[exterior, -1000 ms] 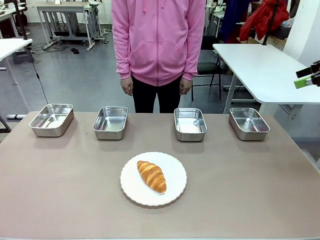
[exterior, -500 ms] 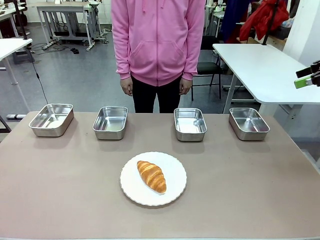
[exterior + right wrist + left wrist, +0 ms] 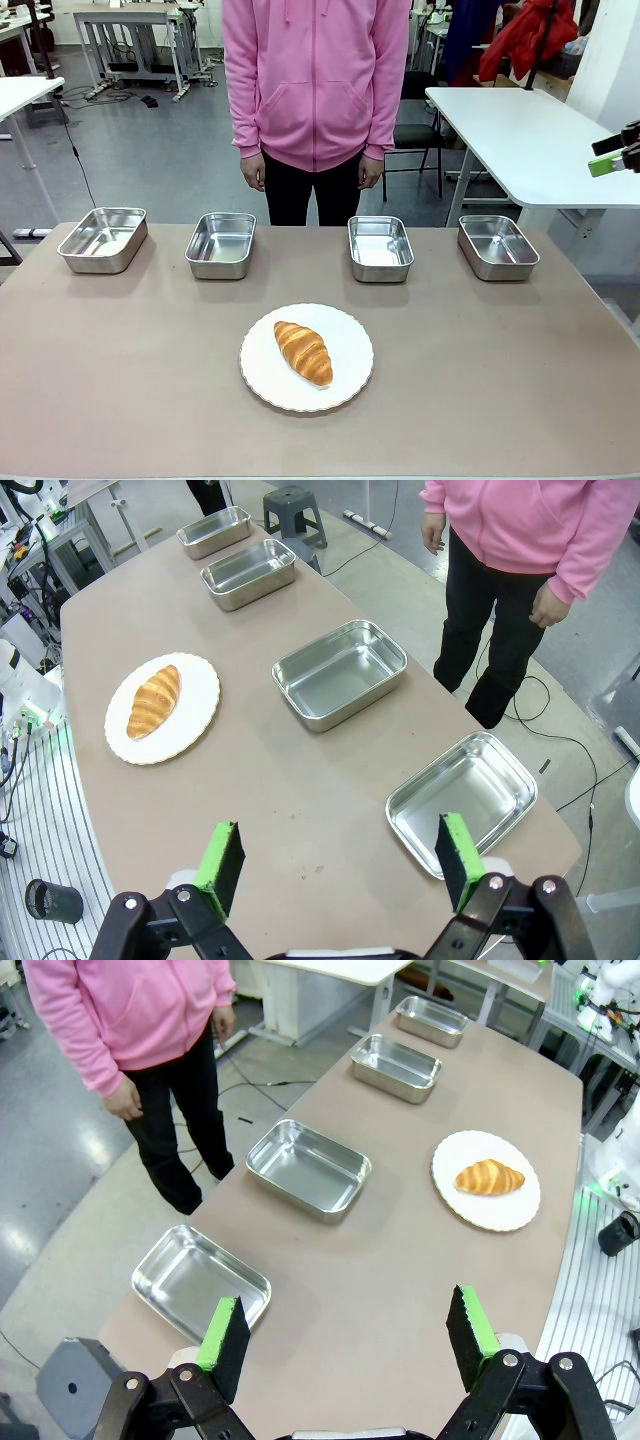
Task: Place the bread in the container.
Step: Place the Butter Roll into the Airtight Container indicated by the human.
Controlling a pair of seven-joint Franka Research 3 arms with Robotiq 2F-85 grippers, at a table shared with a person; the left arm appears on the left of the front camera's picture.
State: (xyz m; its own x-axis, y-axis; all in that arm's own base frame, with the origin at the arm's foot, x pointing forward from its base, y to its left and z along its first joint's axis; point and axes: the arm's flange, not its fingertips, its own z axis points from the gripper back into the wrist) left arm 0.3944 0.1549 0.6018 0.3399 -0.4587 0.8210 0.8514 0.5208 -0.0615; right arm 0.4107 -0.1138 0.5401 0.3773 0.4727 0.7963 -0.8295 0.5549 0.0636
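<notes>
The bread (image 3: 303, 352), a golden-brown croissant, lies on a round white plate (image 3: 345, 340) at the table's middle front. Behind it, several alike steel containers stand empty in a row, from the leftmost (image 3: 103, 239) to the rightmost (image 3: 497, 246); which one the task means I cannot tell. My left gripper (image 3: 347, 1330) hovers open and empty high above the table's left end, with the bread (image 3: 489, 1177) far off. Open and empty too, my right gripper (image 3: 338, 855) hangs above the right end, away from the bread (image 3: 155, 700); it shows at the right edge (image 3: 615, 157).
A person in a pink hoodie (image 3: 317, 80) stands at the far side, hands down by the hips. A white side table (image 3: 530, 140) stands to the right beyond the table. Bare tabletop surrounds the plate.
</notes>
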